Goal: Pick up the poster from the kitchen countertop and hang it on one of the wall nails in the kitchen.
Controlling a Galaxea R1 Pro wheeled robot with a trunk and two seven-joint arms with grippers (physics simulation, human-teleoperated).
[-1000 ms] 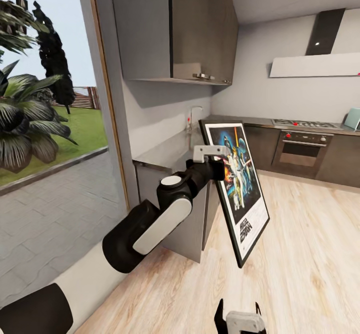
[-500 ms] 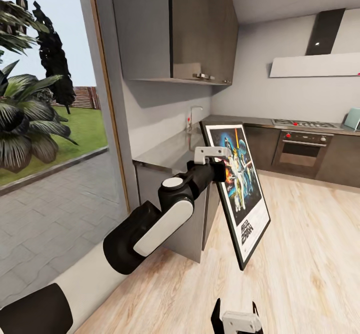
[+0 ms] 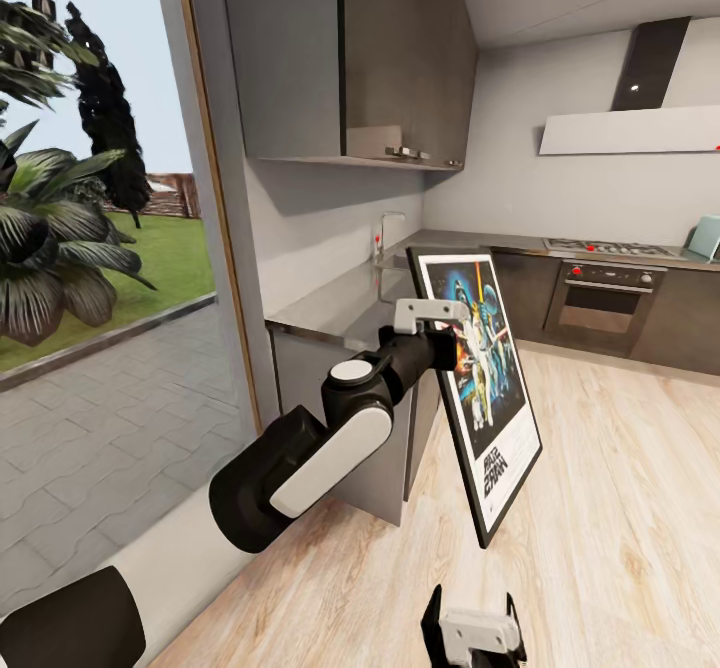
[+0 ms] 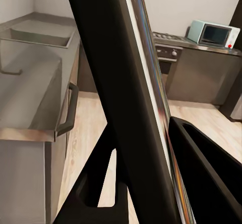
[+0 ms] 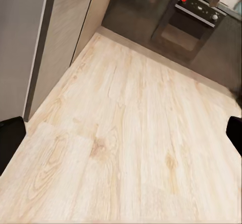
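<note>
Glossy dark grey kitchen countertop [image 3: 340, 310] with inset sink sat at 12 o'clock, already bare of the framed Star Wars poster with black frame and white border [image 3: 478, 388]. Poster was airborne over the wood floor at 1 o'clock, tilted, and had drifted slightly right and down over the last second. Left gripper [image 3: 440, 320] was clamped on its left edge, fingers [image 4: 206, 173] straddling the frame. Right gripper [image 3: 478, 638] hung at 6 o'clock, spread, empty. Pickup done; carry to a nail remained, no nail identifiable.
</note>
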